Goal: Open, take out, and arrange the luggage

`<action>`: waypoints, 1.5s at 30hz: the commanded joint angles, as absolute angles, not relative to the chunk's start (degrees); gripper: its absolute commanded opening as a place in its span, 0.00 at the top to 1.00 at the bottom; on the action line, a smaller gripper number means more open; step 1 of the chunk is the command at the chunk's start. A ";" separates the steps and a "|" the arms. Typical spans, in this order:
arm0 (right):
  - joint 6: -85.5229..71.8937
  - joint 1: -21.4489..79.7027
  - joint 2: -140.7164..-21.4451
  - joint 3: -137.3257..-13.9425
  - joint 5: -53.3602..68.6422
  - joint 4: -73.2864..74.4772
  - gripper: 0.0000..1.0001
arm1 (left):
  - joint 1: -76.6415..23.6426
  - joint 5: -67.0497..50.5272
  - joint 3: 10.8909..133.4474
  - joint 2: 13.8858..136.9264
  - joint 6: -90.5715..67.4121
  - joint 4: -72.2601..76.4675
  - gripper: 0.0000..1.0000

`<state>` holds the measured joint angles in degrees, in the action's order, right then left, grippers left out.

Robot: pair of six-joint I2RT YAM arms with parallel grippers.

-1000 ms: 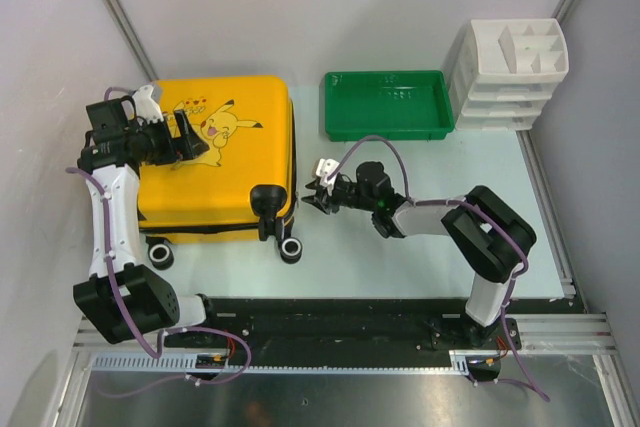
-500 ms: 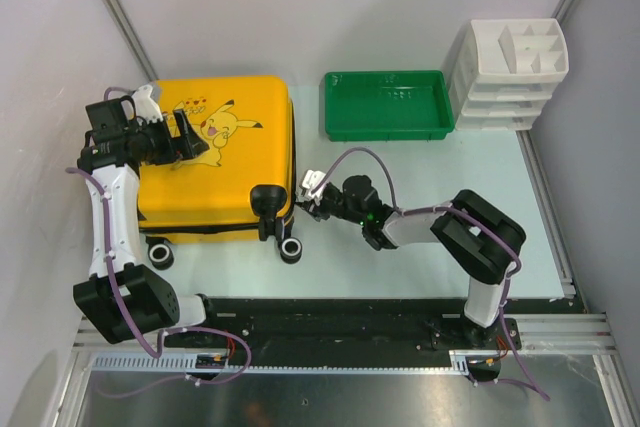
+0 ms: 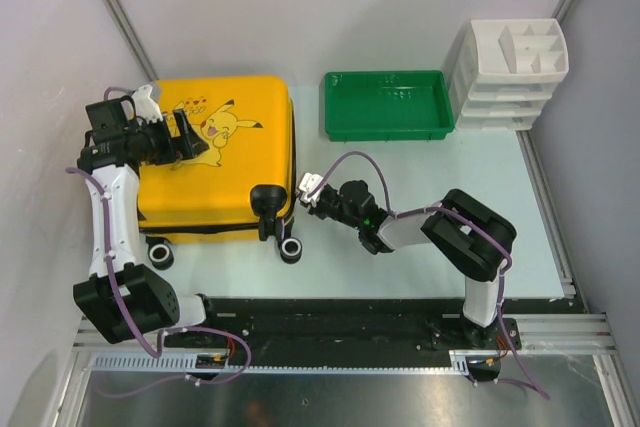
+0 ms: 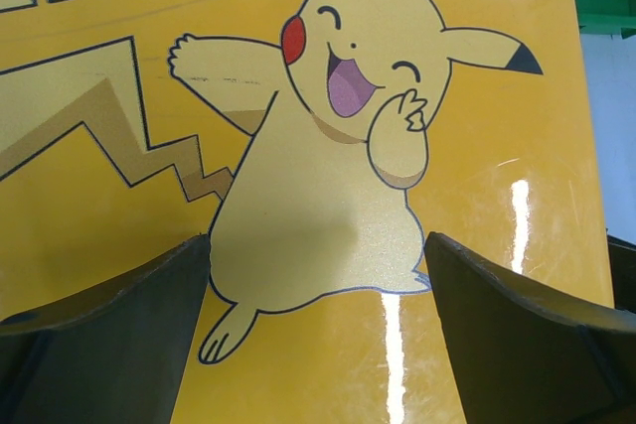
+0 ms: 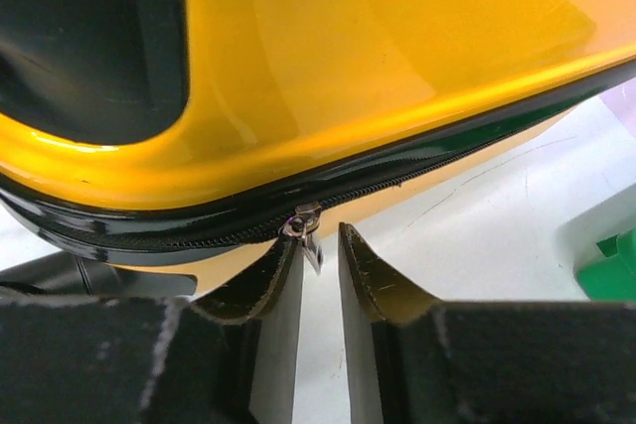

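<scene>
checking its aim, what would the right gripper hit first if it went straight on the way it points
Most likely the zipper pull on the side of the suitcase, hanging right at the tips of the right gripper, with the black zipper band just behind it; depth is hard to judge.

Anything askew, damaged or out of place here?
Nothing stands out. The suitcase lies flat and zipped shut, the green tray and white organizer sit squarely at the back, and the right tool lines up on the zipper pull.

On the table (image 3: pixel 450 162) the luggage (image 3: pixel 240 157) lies left, the tray (image 3: pixel 385 107) right of it, the organizer (image 3: pixel 510 72) farther right.
</scene>
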<state>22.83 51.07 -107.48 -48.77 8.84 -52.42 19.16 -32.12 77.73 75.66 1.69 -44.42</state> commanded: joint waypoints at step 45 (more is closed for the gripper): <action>16.00 32.17 -123.84 -79.98 36.91 -46.59 1.00 | 24.43 -18.90 110.29 100.70 0.44 -47.55 0.00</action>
